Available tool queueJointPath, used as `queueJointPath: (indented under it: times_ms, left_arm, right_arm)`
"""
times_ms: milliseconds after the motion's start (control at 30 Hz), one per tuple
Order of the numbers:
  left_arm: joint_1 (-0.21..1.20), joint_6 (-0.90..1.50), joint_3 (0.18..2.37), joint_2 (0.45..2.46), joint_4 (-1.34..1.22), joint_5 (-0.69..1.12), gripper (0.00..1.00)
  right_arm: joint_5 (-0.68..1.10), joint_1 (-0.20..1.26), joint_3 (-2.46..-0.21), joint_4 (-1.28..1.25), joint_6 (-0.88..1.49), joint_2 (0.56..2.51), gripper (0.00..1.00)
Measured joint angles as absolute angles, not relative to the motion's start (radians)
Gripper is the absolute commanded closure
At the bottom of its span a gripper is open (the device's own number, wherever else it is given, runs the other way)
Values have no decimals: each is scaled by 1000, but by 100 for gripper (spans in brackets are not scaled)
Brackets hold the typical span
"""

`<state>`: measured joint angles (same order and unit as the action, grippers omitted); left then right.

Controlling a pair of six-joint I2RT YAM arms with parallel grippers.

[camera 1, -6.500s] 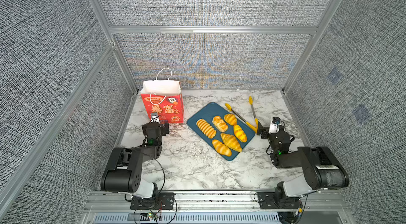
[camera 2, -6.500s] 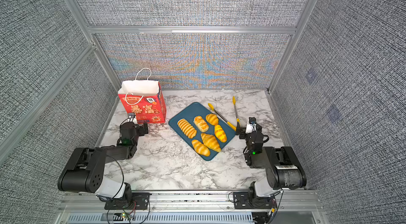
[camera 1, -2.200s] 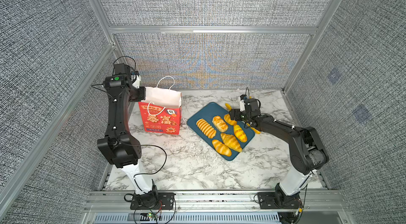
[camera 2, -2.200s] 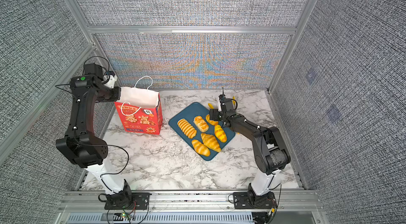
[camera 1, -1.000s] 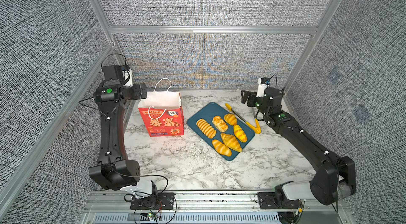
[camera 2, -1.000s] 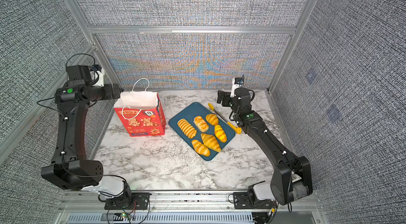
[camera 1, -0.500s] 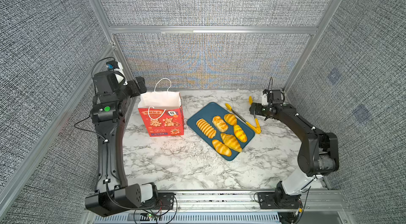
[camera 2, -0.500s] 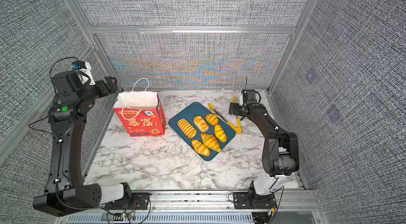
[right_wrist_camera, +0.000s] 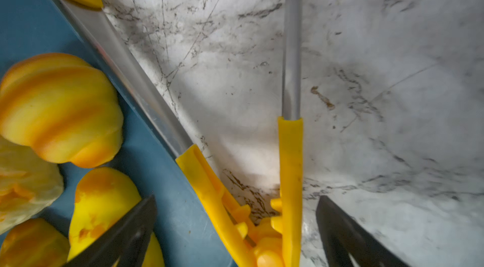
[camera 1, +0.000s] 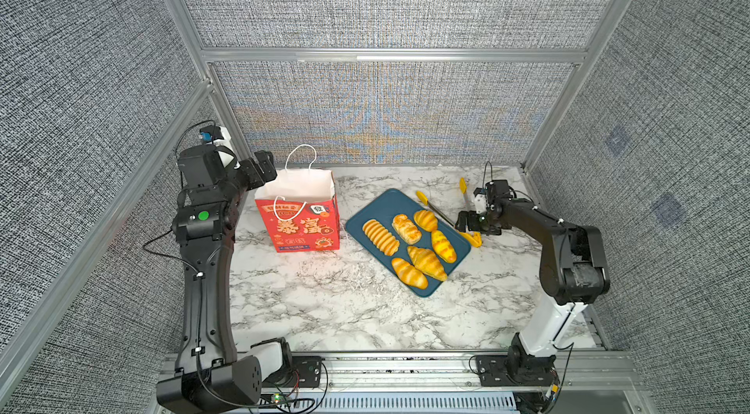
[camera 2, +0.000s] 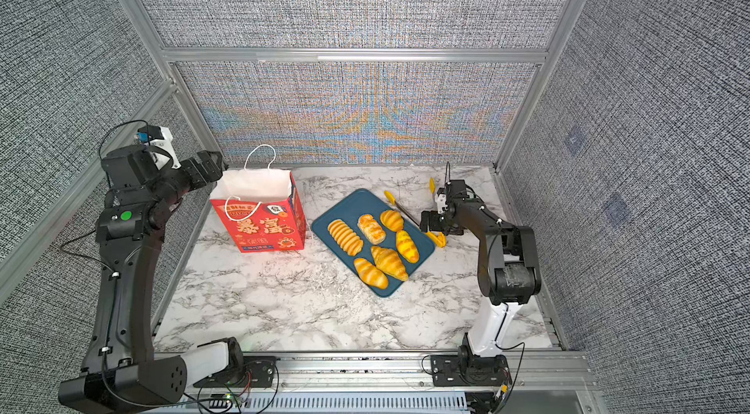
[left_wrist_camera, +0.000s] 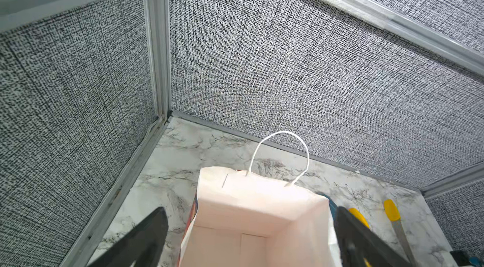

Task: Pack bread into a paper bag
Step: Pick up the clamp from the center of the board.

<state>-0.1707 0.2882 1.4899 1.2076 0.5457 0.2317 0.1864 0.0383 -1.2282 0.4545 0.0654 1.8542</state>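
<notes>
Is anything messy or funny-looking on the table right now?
Nothing is spilled or broken. The only slightly odd thing is the tongs: they lie spread open, and one arm overlaps the edge of the blue tray. The red bag stands upright, and all six pastries sit on the tray.

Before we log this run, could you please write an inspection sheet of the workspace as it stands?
Surface: marble-patterned table; small brown mark near the tongs.
Job's things: six pastries on the blue tray; red paper bag upright, open, no bread seen inside.
Clutter: yellow-tipped tongs beside the tray.
Grippers: left gripper open by the bag's mouth; right gripper open over the tongs' hinge end.
Cables: black cables loop off both arms.
Surroundings: grey woven wall panels, aluminium frame.
</notes>
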Motion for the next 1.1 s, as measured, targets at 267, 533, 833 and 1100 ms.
queueJointPath:
  times_ms: [267, 533, 833, 1100]
  left_arm:
    - [-166, 288, 1490, 1208, 541, 244, 0]
    - [-164, 288, 1487, 1215, 534, 247, 0]
    - [-163, 288, 1483, 1223, 528, 253, 0]
    - [-160, 288, 1483, 1228, 525, 258, 0]
  right_arm:
    - [138, 47, -1256, 470, 58, 1901, 3]
    - [91, 54, -1300, 488, 59, 1933, 3]
    - [39, 84, -1349, 490, 70, 1983, 2]
    - [-3, 103, -1394, 491, 48, 2022, 3]
